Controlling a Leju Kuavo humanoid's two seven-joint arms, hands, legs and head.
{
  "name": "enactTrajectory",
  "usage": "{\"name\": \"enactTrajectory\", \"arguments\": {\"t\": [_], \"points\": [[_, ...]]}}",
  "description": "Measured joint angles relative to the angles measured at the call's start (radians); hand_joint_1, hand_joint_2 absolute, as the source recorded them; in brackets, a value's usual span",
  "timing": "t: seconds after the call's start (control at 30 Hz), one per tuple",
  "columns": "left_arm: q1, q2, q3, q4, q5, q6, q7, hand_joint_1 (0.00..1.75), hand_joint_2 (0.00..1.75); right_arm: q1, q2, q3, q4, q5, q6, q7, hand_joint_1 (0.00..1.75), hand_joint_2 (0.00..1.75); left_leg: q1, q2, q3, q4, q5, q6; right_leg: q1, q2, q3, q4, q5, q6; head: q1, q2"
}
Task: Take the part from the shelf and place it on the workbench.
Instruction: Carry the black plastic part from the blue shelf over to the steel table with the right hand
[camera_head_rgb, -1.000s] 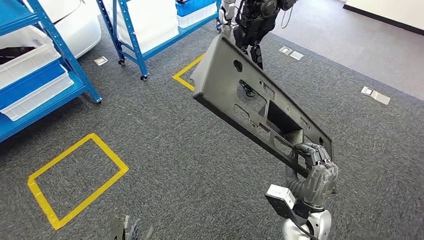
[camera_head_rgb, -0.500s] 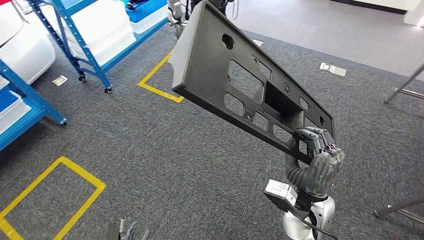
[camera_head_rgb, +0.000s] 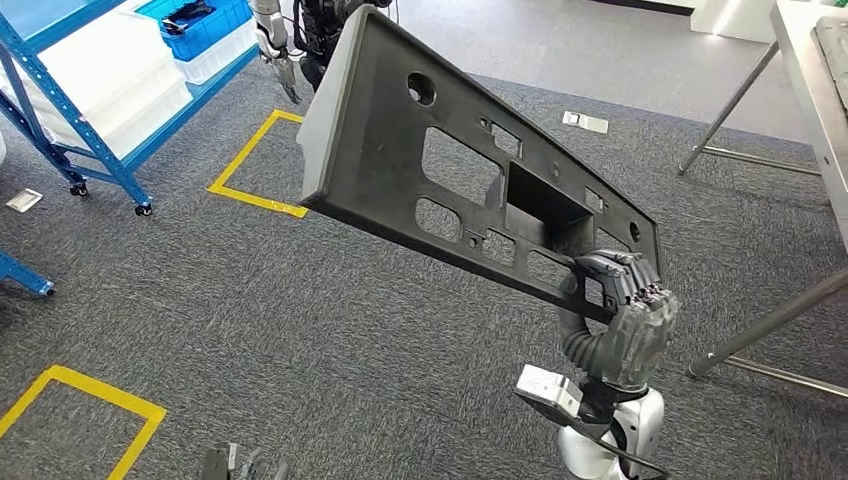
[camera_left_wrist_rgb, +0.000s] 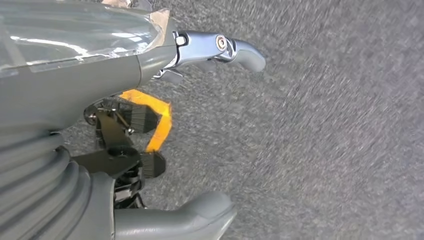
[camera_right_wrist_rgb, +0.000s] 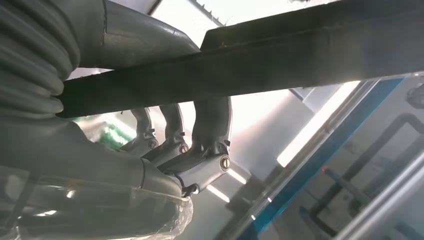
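Right hand (camera_head_rgb: 625, 320) is gripping the long dark grey moulded plastic panel (camera_head_rgb: 470, 170) by its lower near corner, fingers (camera_head_rgb: 625, 278) wrapping over the bottom rail while the thumb is pressing from underneath. Up from that hand the panel is slanting away and to the left, held clear of the floor, its rectangular cut-outs and round hole facing the camera, its far end rising well above the hand. From the right wrist, the same dark rail (camera_right_wrist_rgb: 250, 65) is running across just above the curled fingers (camera_right_wrist_rgb: 210, 130), which are hooking tightly round it.

Left hand (camera_head_rgb: 235, 465) is hanging low, well apart from the panel, just peeking in at the bottom edge. From its own wrist camera, the fingers (camera_left_wrist_rgb: 235, 50) are standing spread with nothing between them and the thumb (camera_left_wrist_rgb: 190, 215), so it is open and carrying nothing, over grey carpet (camera_left_wrist_rgb: 325, 125) and a strip of yellow floor tape (camera_left_wrist_rgb: 160, 120).

Beyond the panel's raised end, a blue metal shelving rack (camera_head_rgb: 90, 100) with white bins is standing on castors. Off to the right of the holding hand, the pale workbench edge (camera_head_rgb: 805, 70) and its slanting grey metal legs (camera_head_rgb: 770, 320) are coming into sight.
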Motion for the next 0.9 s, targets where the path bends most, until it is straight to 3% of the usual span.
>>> {"name": "enactTrajectory", "arguments": {"t": [0.07, 0.1, 0.13, 0.17, 0.23, 0.3, 0.37, 0.4, 0.47, 0.53, 0.6, 0.63, 0.67, 0.73, 0.77, 0.83, 0.9], "points": [[0.002, -0.001, 0.003, 0.0, 0.0, 0.0, 0.0, 0.0, 1.75, -0.001, -0.002, 0.0, 0.0, 0.002, 0.0, 0.0, 1.75, 1.75, -0.001, 0.031, -0.003, 0.0, 0.0, 0.001, -0.003, -0.02, -0.057, 0.123, -0.045, 0.004, 0.003, 0.0], [0.003, -0.002, 0.004, 0.0, 0.0, 0.0, 0.0, 0.0, 1.75, 0.0, -0.003, 0.0, 0.0, 0.002, 0.0, 0.0, 1.75, 1.75, -0.002, 0.045, -0.004, 0.0, -0.001, 0.0, -0.005, -0.023, -0.065, 0.143, -0.048, 0.011, 0.003, 0.0], [0.003, -0.002, 0.005, 0.0, -0.001, 0.0, 0.0, 0.0, 1.75, 0.0, -0.004, -0.001, 0.0, 0.002, 0.0, 0.0, 1.75, 1.75, -0.001, 0.059, -0.003, 0.0, -0.002, -0.002, -0.009, -0.028, -0.05, 0.123, -0.037, 0.02, 0.003, 0.0], [0.003, -0.003, 0.006, 0.0, -0.004, 0.0, 0.0, 0.0, 1.75, 0.0, -0.005, -0.001, 0.0, 0.002, 0.0, 0.0, 1.75, 1.75, -0.001, 0.071, -0.002, 0.001, -0.003, -0.004, -0.013, -0.039, -0.017, 0.066, -0.016, 0.031, 0.003, 0.0], [0.003, -0.003, 0.01, 0.0, -0.014, 0.0, 0.0, 0.0, 1.75, 0.0, -0.006, -0.001, 0.001, 0.0, 0.0, -0.001, 1.75, 1.75, -0.003, 0.093, 0.003, 0.003, -0.011, -0.016, -0.018, -0.087, 0.067, -0.079, 0.027, 0.043, 0.004, 0.0], [0.003, -0.004, 0.022, 0.0, -0.031, 0.0, 0.0, 0.0, 1.75, 0.004, -0.006, -0.002, 0.004, -0.011, 0.0, -0.008, 1.75, 1.75, -0.007, 0.11, 0.007, 0.006, -0.017, -0.029, -0.014, -0.111, 0.102, -0.144, 0.044, 0.034, 0.001, 0.0], [0.003, -0.008, 0.039, 0.0, -0.052, 0.0, 0.002, 0.0, 1.75, 0.014, -0.007, -0.007, 0.012, -0.036, 0.0, -0.022, 1.75, 1.75, -0.004, 0.126, 0.011, 0.005, -0.02, -0.041, -0.009, -0.09, 0.099, -0.145, 0.047, 0.016, -0.003, 0.0], [0.003, -0.01, 0.048, 0.0, -0.063, 0.0, 0.003, 0.0, 1.75, 0.021, -0.008, -0.011, 0.018, -0.052, 0.0, -0.033, 1.75, 1.75, 0.0, 0.118, 0.012, 0.009, -0.026, -0.047, -0.01, -0.078, 0.098, -0.146, 0.049, 0.01, -0.004, 0.0], [0.004, -0.013, 0.067, 0.0, -0.083, -0.001, 0.005, 0.0, 1.75, 0.031, -0.007, -0.018, 0.034, -0.08, 0.0, -0.055, 1.75, 1.75, 0.007, 0.07, -0.009, 0.063, -0.068, -0.054, -0.015, -0.055, 0.099, -0.15, 0.053, -0.006, -0.006, 0.0], [0.011, -0.014, 0.085, 0.0, -0.098, -0.001, 0.007, 0.0, 1.75, 0.04, -0.006, -0.023, 0.054, -0.095, 0.0, -0.072, 1.75, 1.75, 0.009, 0.021, -0.068, 0.193, -0.136, -0.054, -0.011, -0.031, 0.098, -0.15, 0.055, -0.016, -0.009, 0.0], [0.018, -0.015, 0.1, 0.0, -0.109, -0.001, 0.008, 0.0, 1.75, 0.051, -0.006, -0.027, 0.075, -0.103, 0.0, -0.081, 1.75, 1.75, 0.009, 0.007, -0.124, 0.297, -0.164, -0.051, -0.004, -0.002, 0.098, -0.149, 0.055, -0.02, -0.01, 0.0], [0.019, -0.015, 0.107, 0.0, -0.113, -0.001, 0.008, 0.0, 1.75, 0.056, -0.006, -0.03, 0.085, -0.106, 0.0, -0.084, 1.75, 1.75, 0.009, 0.004, -0.131, 0.298, -0.148, -0.047, -0.001, 0.013, 0.099, -0.149, 0.056, -0.021, -0.01, 0.0], [0.02, -0.015, 0.114, 0.0, -0.118, -0.002, 0.008, 0.0, 1.75, 0.06, -0.006, -0.033, 0.093, -0.109, 0.0, -0.085, 1.75, 1.75, 0.009, -0.001, -0.117, 0.258, -0.114, -0.043, 0.0, 0.028, 0.1, -0.148, 0.056, -0.022, -0.01, 0.0], [0.02, -0.014, 0.127, 0.0, -0.126, -0.003, 0.009, 0.0, 1.75, 0.062, -0.005, -0.037, 0.108, -0.114, 0.0, -0.087, 1.75, 1.75, 0.01, -0.041, -0.063, 0.126, -0.041, -0.031, 0.003, 0.055, 0.099, -0.144, 0.056, -0.021, -0.01, 0.0], [0.02, -0.013, 0.134, 0.0, -0.131, -0.003, 0.009, 0.0, 1.75, 0.063, -0.004, -0.039, 0.113, -0.115, 0.0, -0.085, 1.75, 1.75, 0.01, -0.062, -0.041, 0.075, -0.021, -0.028, 0.003, 0.066, 0.097, -0.142, 0.057, -0.02, -0.009, 0.0], [0.02, -0.013, 0.145, 0.0, -0.14, -0.005, 0.011, 0.0, 1.75, 0.066, -0.003, -0.042, 0.124, -0.116, 0.0, -0.079, 1.75, 1.75, 0.004, -0.081, -0.026, 0.037, -0.015, -0.023, 0.002, 0.086, 0.088, -0.142, 0.061, -0.011, -0.01, 0.0], [0.018, -0.016, 0.153, 0.0, -0.146, -0.007, 0.012, 0.0, 1.75, 0.071, -0.003, -0.045, 0.133, -0.113, 0.0, -0.075, 1.75, 1.75, 0.0, -0.056, -0.022, 0.025, -0.006, -0.016, -0.002, 0.097, 0.077, -0.143, 0.066, 0.002, -0.01, 0.0]]}}
